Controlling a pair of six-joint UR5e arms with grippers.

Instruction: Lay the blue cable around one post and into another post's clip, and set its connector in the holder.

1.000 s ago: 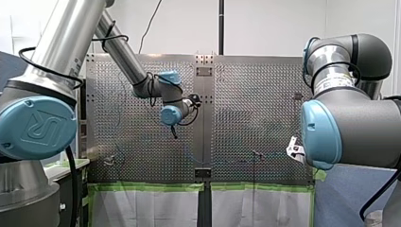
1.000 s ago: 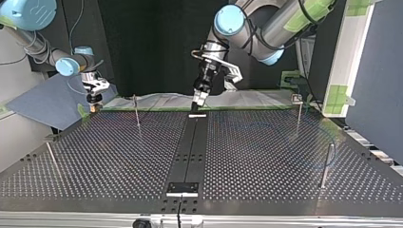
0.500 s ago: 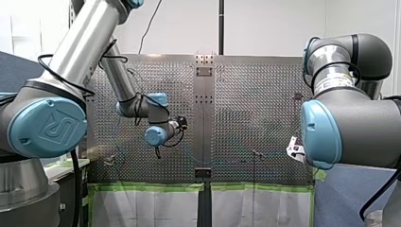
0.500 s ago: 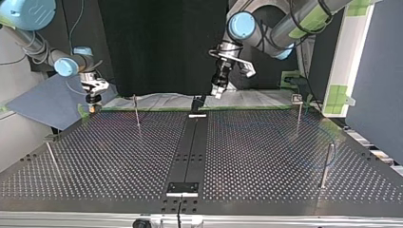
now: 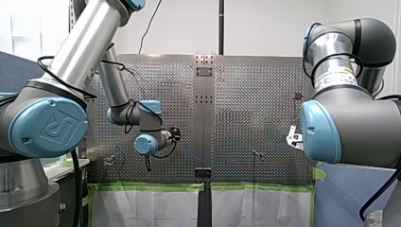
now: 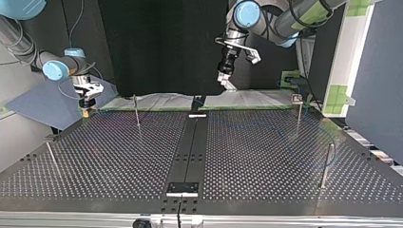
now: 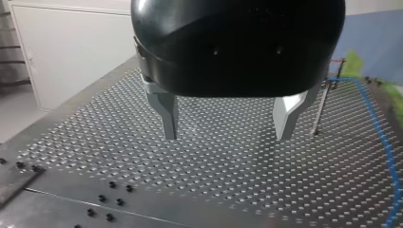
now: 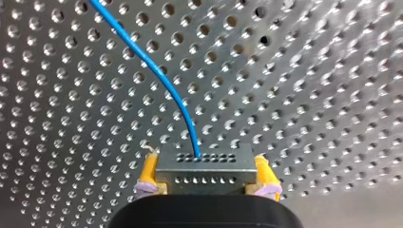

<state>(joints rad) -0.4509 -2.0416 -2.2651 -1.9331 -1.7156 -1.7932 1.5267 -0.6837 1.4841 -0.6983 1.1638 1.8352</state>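
In the right wrist view, my right gripper (image 8: 205, 176) is clamping its yellow pads (image 8: 148, 172) on the two ends of a grey connector (image 8: 204, 164). The blue cable (image 8: 157, 80) is leaving the connector's upper face and curving away over the perforated table (image 8: 309, 95). Whether the connector is touching the table I cannot tell.

In the left wrist view, my left gripper (image 7: 227, 137) is holding its metal fingers (image 7: 166, 111) wide apart above the table. A thin post (image 7: 321, 107) is standing just beyond one finger. The cable is meeting that post's top, then bending and running along the table's edge beside the gripper. Whether it is sitting in a clip there I cannot tell.

In the front view, my left arm is coming in from the left, its gripper pointing down near the table's near edge, left of the middle strip (image 5: 204, 118). My right gripper is peeking out beside my right arm's blue cap, at the table's right side.

In the top view, my left gripper is hanging raised above the far edge, just right of the middle strip. My right gripper is sitting low over the far left corner.
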